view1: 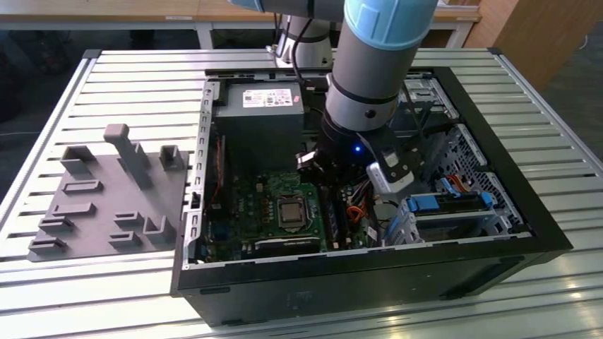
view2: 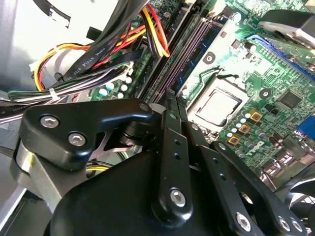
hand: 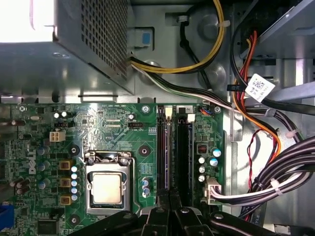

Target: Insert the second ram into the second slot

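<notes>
From the exterior view we look down, from high and well back, on the whole computer case (view1: 377,275). Both wrist views sit close inside it (one straight down, one slanted), sharing the processor socket (hand: 107,188) (view2: 217,105).

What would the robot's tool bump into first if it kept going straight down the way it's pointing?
Most likely the black memory slots on the green motherboard. In both wrist views the tool sits right over those long slots, beside the processor socket. How much gap is left is hard to judge.
</notes>
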Robot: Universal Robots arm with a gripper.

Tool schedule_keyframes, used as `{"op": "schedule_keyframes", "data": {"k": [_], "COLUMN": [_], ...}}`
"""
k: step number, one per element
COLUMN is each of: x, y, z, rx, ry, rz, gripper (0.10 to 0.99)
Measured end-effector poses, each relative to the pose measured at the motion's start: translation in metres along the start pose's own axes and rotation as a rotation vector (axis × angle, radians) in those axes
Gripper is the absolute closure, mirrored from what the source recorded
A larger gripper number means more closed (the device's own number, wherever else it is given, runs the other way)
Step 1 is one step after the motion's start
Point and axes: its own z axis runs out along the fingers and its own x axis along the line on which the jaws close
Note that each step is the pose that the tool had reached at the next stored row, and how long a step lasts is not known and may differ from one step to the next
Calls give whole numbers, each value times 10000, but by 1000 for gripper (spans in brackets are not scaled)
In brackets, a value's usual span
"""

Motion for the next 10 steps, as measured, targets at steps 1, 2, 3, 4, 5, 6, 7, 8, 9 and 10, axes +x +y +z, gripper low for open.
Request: {"op": "schedule_keyframes", "data": {"k": [1,2,3,4,5,6,7,8,9,10], "x": [-2,-2,-2,-3,-3,-3,-3,-4,-5,-5], "y": [0,0,0,0,0,0,1,3,5,7], "z": [1,1,1,2,2,2,3,5,6,5], "rx": [0,0,1,0,0,0,-1,-3,-4,-1], "ry": [0,0,0,0,0,0,0,-1,-1,-1], "rz": [0,0,0,0,0,0,-2,-5,-7,-7], "gripper": [973,973,973,973,973,973,973,973,973,973]}}
